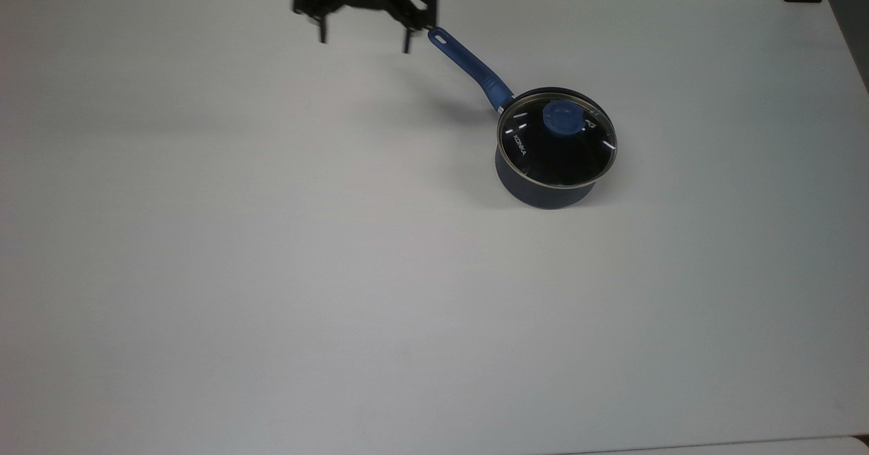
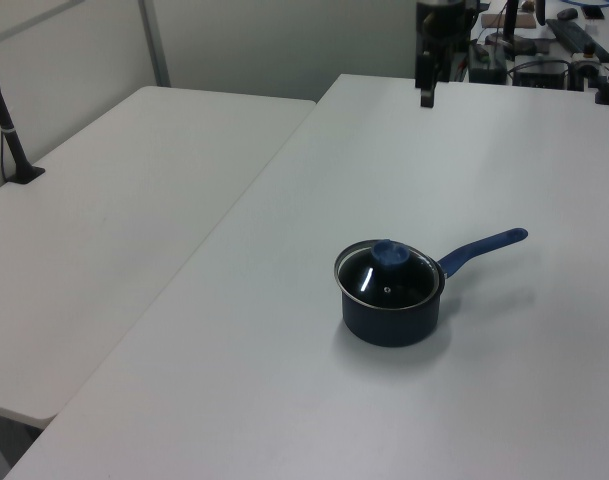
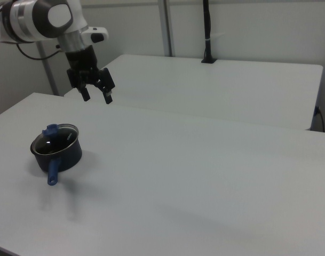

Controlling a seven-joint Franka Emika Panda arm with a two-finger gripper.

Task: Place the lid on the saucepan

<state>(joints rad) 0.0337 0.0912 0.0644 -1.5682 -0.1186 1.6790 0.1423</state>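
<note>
Looking down in the top view, the lid (image 1: 557, 137) sat seated on the saucepan (image 1: 543, 193), its steel rim ringing the pot's mouth and its blue knob off-centre toward the top view's upper side. The pot's long blue handle (image 1: 470, 66) ran up and to the top view's left. The gripper (image 1: 365, 37) hung near the table's (image 1: 271, 271) far edge, well apart from the pot, its fingers spread wide and holding nothing; I judged this the stance of a hand that had no further need to grip.

From the left view, the lid (image 2: 388, 271) lay level on the saucepan (image 2: 392, 318) with no gap showing at the rim, so the task looked done. The gripper (image 2: 426, 90) hovered high above the table, far behind the pot.

Over in the right view, the gripper (image 3: 96, 94) showed its two fingers plainly parted, raised clear of the surface. The saucepan (image 3: 60, 153) stood below it toward the right view's left, the lid (image 3: 55, 135) closing it, the handle pointing toward the camera.
</note>
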